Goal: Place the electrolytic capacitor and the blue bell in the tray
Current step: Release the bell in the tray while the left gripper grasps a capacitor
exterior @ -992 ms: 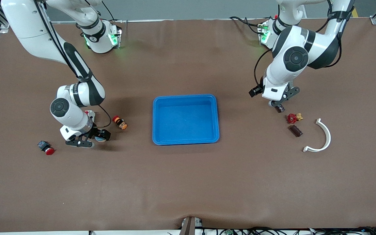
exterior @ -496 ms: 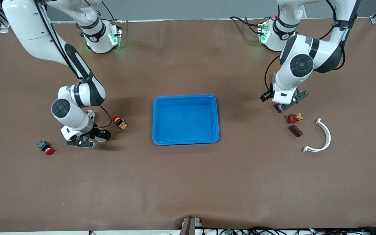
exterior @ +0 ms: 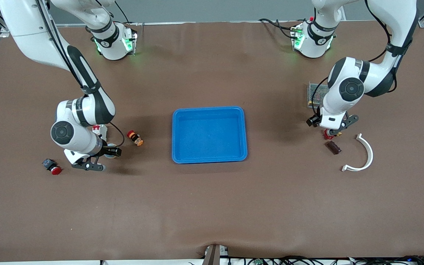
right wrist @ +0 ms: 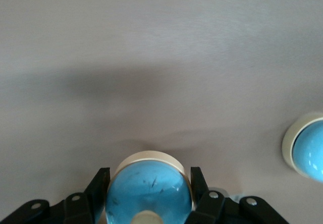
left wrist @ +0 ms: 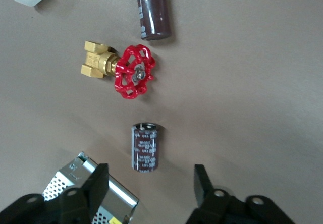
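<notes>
- Slippage is the main worry at the right gripper (right wrist: 149, 193) — its fingers press on the rounded sides of the blue bell (right wrist: 149, 191), and a smooth dome could squirt out on the lift, since the hold looks low and narrow.
- Mix-up is possible too: a second blue dome (right wrist: 308, 148) shows near the held one in the right wrist view, though what it is cannot be told.
- Crowding threatens the left gripper (left wrist: 151, 183). The capacitor (left wrist: 145, 147) lies between its spread fingers, not yet touched, with a red-handled valve (left wrist: 132, 72) just beside it and a mesh box (left wrist: 91, 193) under one finger (left wrist: 96, 183); a descent slightly off could strike the box or nudge the valve.
- Confusion with the brown cylinder (left wrist: 153, 9), which lies past the valve from the capacitor, seems unlikely while the fingers stay centred as they are.
- Pose, measured from the tray (exterior: 209, 110): the right arm bends low toward its own end of the table, wrist down, the bell pinched just above the brown surface, well apart from the tray.
- The left arm folds down at its own end, wrist vertical, hovering over the capacitor — also well apart from the tray, which holds nothing.
</notes>
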Tool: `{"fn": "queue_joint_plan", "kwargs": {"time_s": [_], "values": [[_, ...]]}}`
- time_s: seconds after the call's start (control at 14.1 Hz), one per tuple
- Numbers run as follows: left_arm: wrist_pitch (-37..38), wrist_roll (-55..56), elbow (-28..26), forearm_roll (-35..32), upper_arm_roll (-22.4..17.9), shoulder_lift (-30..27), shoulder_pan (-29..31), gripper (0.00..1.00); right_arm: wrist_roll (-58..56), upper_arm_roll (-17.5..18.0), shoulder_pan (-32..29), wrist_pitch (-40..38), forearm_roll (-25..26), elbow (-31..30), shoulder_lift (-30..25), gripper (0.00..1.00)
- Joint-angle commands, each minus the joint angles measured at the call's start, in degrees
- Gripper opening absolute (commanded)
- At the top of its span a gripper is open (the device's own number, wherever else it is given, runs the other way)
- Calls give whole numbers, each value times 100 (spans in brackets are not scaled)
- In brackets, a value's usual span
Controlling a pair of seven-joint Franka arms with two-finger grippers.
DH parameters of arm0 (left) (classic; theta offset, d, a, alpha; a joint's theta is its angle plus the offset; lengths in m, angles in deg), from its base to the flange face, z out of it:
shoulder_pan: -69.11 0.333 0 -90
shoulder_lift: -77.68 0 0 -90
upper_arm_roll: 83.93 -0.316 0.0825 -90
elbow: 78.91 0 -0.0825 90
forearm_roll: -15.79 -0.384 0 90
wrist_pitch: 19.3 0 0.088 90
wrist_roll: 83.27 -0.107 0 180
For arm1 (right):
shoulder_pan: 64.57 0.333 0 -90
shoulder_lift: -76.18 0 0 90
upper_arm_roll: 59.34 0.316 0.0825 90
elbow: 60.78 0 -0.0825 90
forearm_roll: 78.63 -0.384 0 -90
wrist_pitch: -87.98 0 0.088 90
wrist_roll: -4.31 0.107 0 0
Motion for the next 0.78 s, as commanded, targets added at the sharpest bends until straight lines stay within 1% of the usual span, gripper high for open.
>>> {"fn": "queue_joint_plan", "kwargs": {"time_s": [0.0,0.14,0.35,0.5,0.71], "values": [[-147,40,-47,-176,70,129,70,69,212,164,311,-389,-10,207,-225,0],[-182,40,-56,-308,61,235,149,68,421,181,601,-389,-10,321,-225,0],[-262,40,-47,-607,70,393,360,65,1326,190,1084,-381,-44,593,-164,0],[-288,57,-47,-607,70,437,378,62,1600,173,1400,-380,-342,813,-103,0],[-323,66,-38,-607,70,551,422,62,1907,172,1568,-337,-475,1032,151,0]]}}
